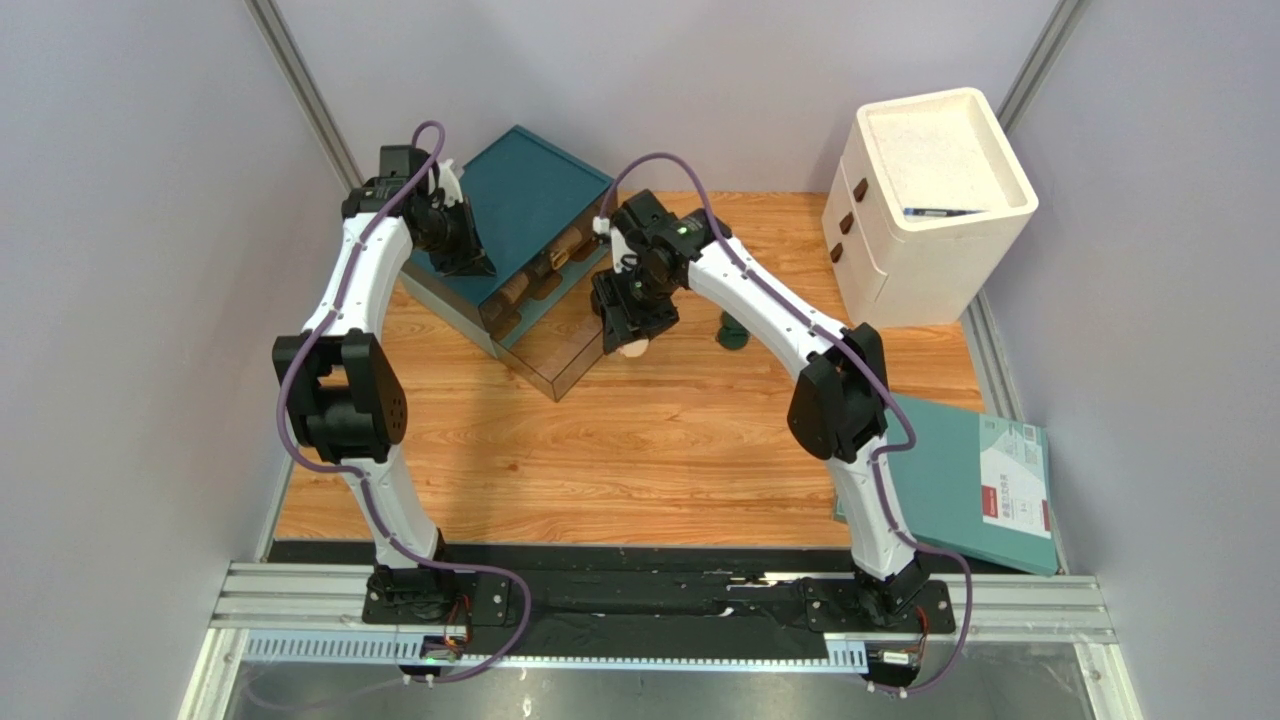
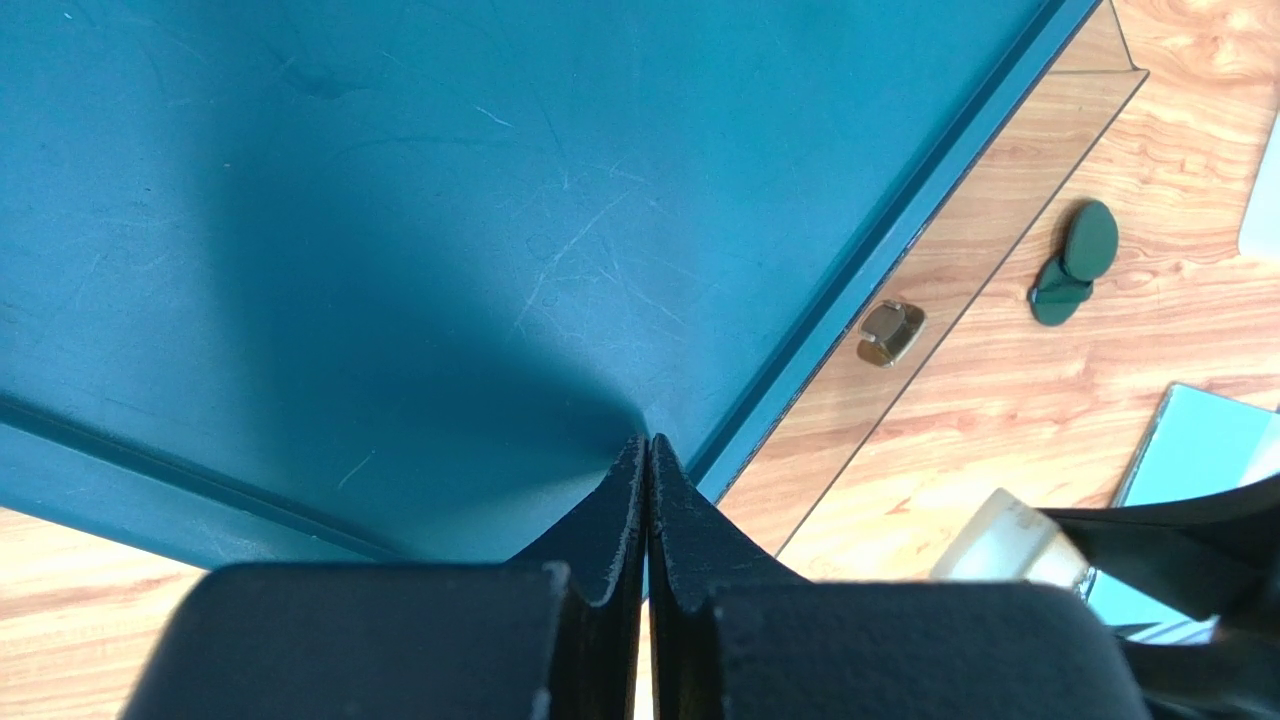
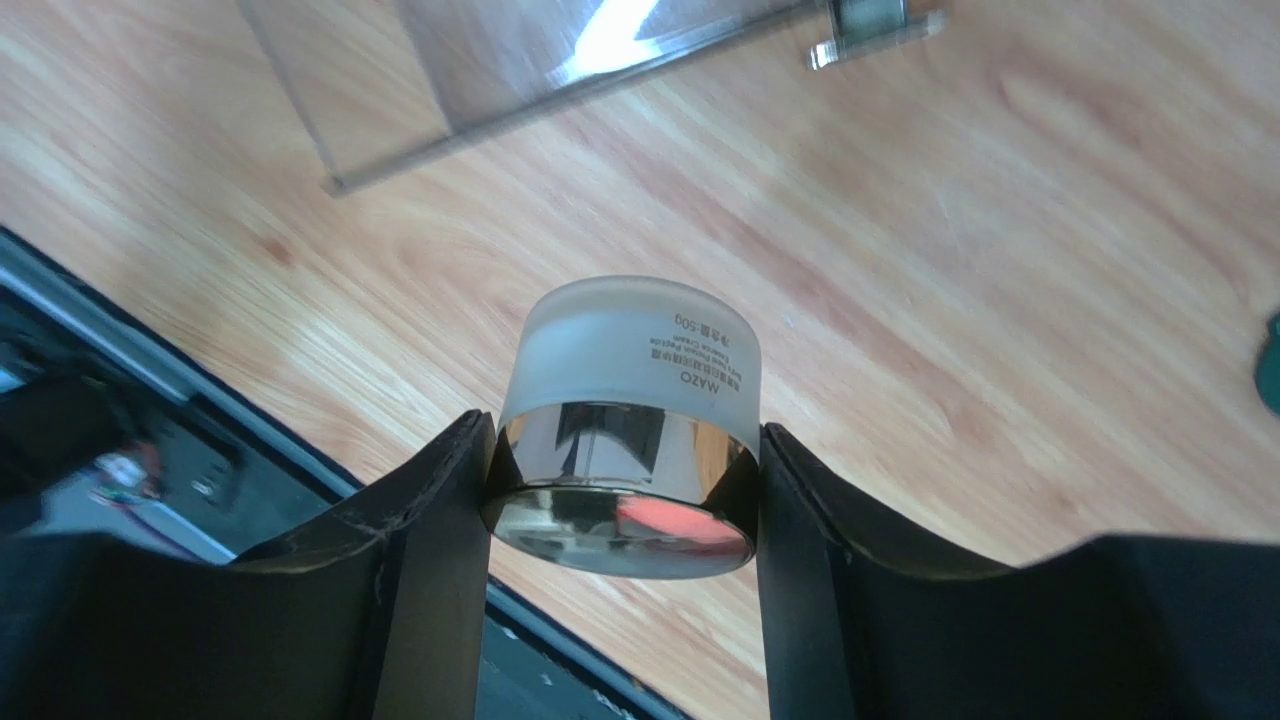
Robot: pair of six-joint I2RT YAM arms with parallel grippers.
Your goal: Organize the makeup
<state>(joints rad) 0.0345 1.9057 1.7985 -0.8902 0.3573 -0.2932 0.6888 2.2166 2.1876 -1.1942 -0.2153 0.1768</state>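
One frosted, chrome-capped jar (image 3: pixel 639 360) between the right claw's (image 3: pixel 624 443) fingers (image 3: pixel 433 570).

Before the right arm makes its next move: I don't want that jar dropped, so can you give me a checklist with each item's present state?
1. Grip on the frosted jar: ok. The right gripper clamps its mirrored cap from both sides.
2. Is the clear drawer pulled out: ok.
3. Room in the drawer's front part: ok. It looks bare in the top view.
4. Steadying by the left gripper on the teal box: cannot tell. It is shut with its tips over the lid, but contact is unclear.
5. All makeup stowed: not ok. The dark green piece lies on the table.
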